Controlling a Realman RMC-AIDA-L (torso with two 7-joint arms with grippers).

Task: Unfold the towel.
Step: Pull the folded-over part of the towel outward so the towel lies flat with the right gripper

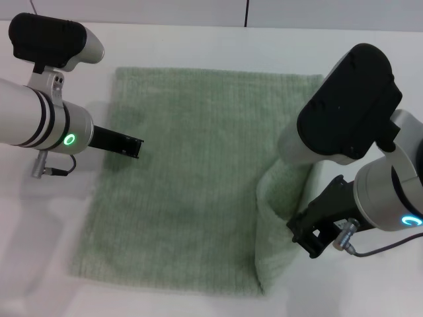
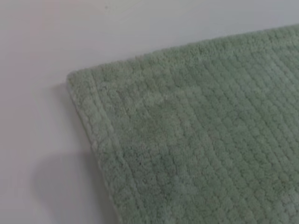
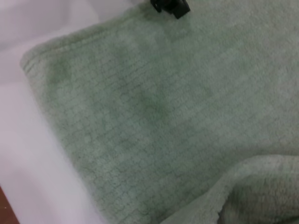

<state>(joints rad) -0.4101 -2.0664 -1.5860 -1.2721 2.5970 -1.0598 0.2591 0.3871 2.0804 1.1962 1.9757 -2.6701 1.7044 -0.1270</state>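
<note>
The pale sage-green towel (image 1: 192,178) lies mostly flat on the white table. Its right edge stands up in a raised fold (image 1: 281,198) against my right gripper (image 1: 305,232), which is shut on that edge well above the table. The fold also shows in the right wrist view (image 3: 261,191). My left gripper (image 1: 124,142) hovers over the towel's left edge, holding nothing; its tip shows far off in the right wrist view (image 3: 170,5). The left wrist view shows a flat hemmed corner of the towel (image 2: 187,140).
The white table (image 1: 39,264) surrounds the towel on all sides. A brown strip beyond the table edge (image 3: 3,205) shows in the right wrist view. My right arm's bulky body (image 1: 350,105) hides part of the towel's right edge.
</note>
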